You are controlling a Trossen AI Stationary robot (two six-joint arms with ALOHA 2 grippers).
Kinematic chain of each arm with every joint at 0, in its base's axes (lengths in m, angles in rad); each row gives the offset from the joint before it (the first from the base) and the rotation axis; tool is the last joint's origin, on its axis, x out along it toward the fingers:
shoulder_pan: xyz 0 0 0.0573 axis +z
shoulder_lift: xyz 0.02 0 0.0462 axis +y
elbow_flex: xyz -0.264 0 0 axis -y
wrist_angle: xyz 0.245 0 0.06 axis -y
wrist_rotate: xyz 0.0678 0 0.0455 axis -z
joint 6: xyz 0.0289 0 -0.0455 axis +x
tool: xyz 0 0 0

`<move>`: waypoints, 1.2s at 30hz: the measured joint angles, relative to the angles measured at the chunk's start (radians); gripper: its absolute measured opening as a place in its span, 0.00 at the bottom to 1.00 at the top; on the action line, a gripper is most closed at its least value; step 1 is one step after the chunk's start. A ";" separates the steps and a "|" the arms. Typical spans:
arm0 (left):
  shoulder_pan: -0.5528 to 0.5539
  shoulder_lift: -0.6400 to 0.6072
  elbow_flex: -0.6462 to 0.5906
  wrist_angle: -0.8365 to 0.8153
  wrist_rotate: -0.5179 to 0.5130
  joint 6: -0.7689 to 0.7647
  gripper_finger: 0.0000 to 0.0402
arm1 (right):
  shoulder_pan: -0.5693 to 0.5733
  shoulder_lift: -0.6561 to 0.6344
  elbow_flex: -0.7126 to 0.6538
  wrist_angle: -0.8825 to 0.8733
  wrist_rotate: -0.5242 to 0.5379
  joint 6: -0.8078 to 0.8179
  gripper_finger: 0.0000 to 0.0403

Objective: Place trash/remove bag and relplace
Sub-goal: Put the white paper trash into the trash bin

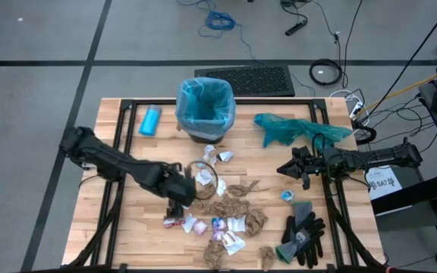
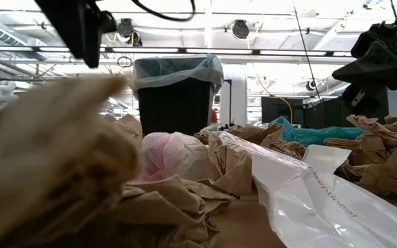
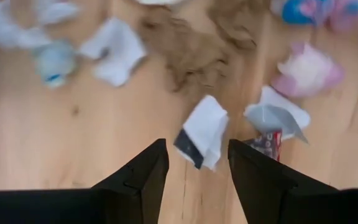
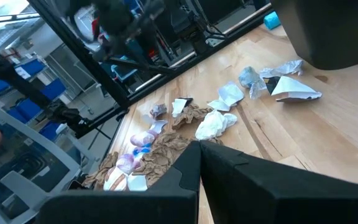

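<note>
On the wooden table (image 1: 127, 250), the open, empty left hand (image 3: 197, 163) overhangs crumpled trash (image 3: 202, 132).

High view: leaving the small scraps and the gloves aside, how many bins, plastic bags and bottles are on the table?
Bins: 1, the black bin.
Plastic bags: 2, the pale-blue bag lining it and the teal bag.
Bottles: 1, the light-blue bottle.
Total: 4.

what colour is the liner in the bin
Pale sky-blue, translucent; the liner is folded over the rim of the dark bin. The high view shows it best.
</note>
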 joint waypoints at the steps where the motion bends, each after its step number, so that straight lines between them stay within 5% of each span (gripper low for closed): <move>1: 0.000 0.022 0.000 0.015 0.021 0.044 0.43 | 0.000 0.000 0.000 0.000 0.000 0.000 0.00; 8: 0.001 0.115 -0.029 0.065 0.117 0.239 0.43 | 0.000 0.000 0.000 0.000 0.000 0.000 0.00; 17: 0.010 0.116 -0.181 0.239 0.139 0.280 0.43 | 0.000 0.000 0.000 0.000 0.000 0.000 0.00; 31: 0.035 0.124 -0.349 0.420 0.073 0.314 0.42 | 0.000 0.000 0.000 0.000 0.000 0.000 0.00; 36: 0.095 0.126 -0.350 0.416 0.060 0.230 0.24 | 0.000 0.000 0.000 0.000 0.000 0.000 0.00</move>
